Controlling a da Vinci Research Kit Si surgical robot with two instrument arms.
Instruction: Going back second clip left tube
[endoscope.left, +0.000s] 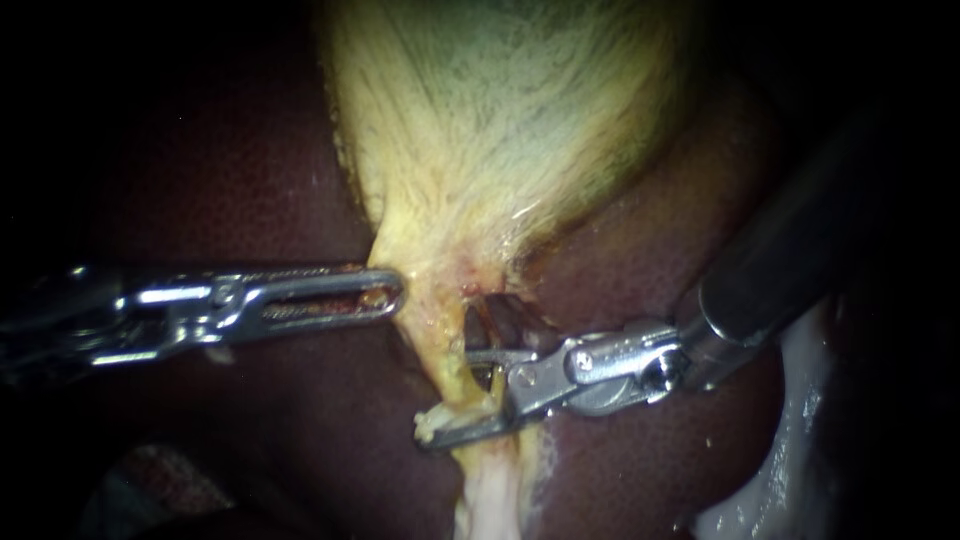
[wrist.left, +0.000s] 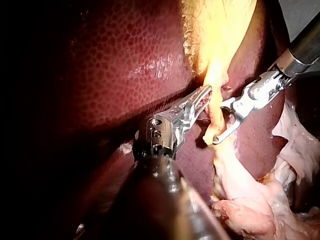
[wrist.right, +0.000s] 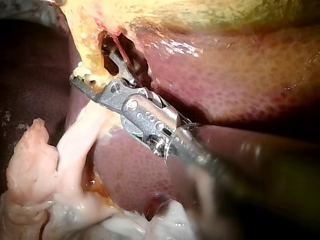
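Observation:
The yellow-green gallbladder (endoscope.left: 500, 110) narrows to a thin yellow tube (endoscope.left: 432, 335) that runs down over the dark liver (endoscope.left: 250, 180). My left instrument (endoscope.left: 393, 295) comes in level from the left. Its jaws lie together on the edge of the gallbladder's neck (wrist.left: 212, 75), also seen in the left wrist view (wrist.left: 205, 94). My right instrument (endoscope.left: 452, 375) reaches in from the right with a wide gap between its jaws. One jaw lies above the tube and one below it, and the tube (wrist.right: 92, 55) passes between them. I cannot make out a clip.
Pale whitish tissue (endoscope.left: 490, 490) hangs below the tube and spreads along the liver's lower right edge (endoscope.left: 790, 440). The same soft mass (wrist.right: 65, 165) lies under the right instrument's shaft. Dark red liver (wrist.left: 125, 65) surrounds both tips.

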